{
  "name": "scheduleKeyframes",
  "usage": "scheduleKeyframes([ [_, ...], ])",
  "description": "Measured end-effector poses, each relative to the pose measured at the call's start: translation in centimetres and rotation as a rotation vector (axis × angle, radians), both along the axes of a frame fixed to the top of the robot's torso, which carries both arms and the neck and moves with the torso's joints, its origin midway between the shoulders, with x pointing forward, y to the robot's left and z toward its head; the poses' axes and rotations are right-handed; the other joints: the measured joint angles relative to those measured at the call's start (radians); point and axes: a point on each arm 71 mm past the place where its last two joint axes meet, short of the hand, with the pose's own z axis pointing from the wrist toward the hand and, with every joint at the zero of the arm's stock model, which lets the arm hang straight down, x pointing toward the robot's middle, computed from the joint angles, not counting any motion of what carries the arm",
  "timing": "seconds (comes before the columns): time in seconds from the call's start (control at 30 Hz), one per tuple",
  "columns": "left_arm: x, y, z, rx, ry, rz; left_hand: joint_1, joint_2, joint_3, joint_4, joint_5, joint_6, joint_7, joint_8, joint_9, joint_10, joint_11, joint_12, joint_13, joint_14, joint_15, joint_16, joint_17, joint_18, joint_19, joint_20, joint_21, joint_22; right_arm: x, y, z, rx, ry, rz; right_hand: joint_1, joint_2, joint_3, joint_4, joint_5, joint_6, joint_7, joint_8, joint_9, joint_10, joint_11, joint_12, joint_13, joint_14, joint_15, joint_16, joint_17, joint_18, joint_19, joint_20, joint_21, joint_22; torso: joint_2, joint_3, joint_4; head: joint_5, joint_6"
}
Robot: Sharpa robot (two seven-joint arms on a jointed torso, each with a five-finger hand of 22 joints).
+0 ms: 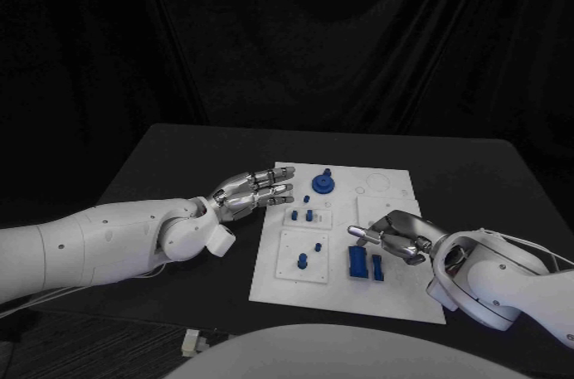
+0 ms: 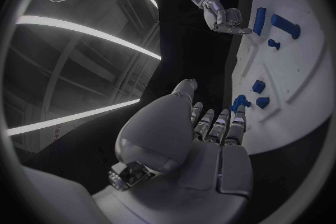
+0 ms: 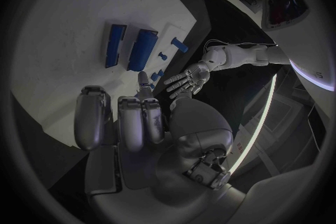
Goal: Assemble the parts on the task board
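Head camera high above the task board [image 1: 341, 300]; wrist cameras close behind each hand, both sharing it.

A white task board [image 1: 395, 300] is laid on a black table [image 1: 167, 159]. Small blue parts [image 1: 357, 263] are seen on the board. Two white arms are shown, each ended by a silver hand: left hand [image 1: 249, 192], right hand [image 1: 395, 235].

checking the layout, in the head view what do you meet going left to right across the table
left hand → small blue pegs near the task board's left side → two long blue blocks → right hand. The round blue part sits farther back, above the pegs, so its place overlaps theirs.
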Motion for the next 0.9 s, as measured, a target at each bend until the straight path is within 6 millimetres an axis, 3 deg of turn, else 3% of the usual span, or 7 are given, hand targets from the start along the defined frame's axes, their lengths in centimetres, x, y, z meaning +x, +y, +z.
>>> scheduleKeyframes([
  [0.9,-0.1,0.11,0.08,-0.005,-0.004,0.002,0.0,0.0,0.003,-0.003,0.0,0.0,0.0,0.0,0.0,0.0,0.0,0.0,0.0,0.002,0.002,0.006,0.0,0.0,0.002,0.003,0.005,0.0,0.01,-0.03,-0.23,-0.009,0.014,0.001,0.009,0.009,-0.006,0.0,0.0,-0.007,0.007,-0.008,-0.012,0.002,0.005,0.0,0.0,0.0,0.0,0.0,0.0,0.0,0.0,0.0,-0.012,0.0,-0.001,0.0,-0.0002,0.0,0.0],
])
